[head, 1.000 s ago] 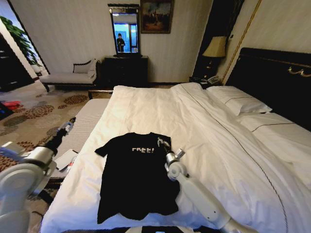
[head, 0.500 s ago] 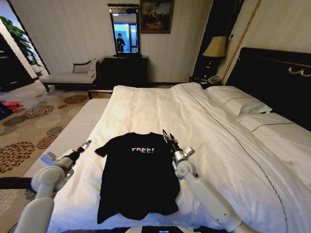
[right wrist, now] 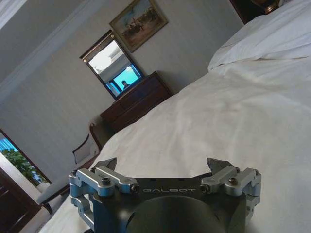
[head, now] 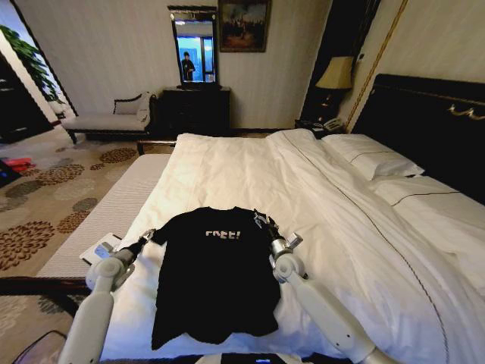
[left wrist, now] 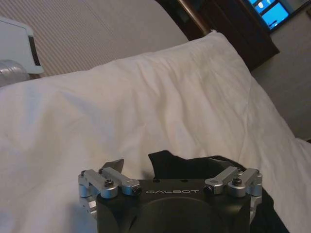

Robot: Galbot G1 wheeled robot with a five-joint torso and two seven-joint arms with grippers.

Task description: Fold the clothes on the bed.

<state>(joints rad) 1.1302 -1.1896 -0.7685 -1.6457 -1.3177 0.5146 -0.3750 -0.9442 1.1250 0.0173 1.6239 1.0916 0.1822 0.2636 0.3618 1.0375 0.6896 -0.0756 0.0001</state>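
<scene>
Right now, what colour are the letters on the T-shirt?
White, on the black T-shirt; clearest in the head view.

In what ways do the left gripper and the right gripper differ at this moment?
The left gripper is at the T-shirt's left sleeve, while the right gripper is at its right sleeve. The left arm reaches in from beside the bed; the right arm lies over the duvet. Both are open, and neither holds fabric.
</scene>
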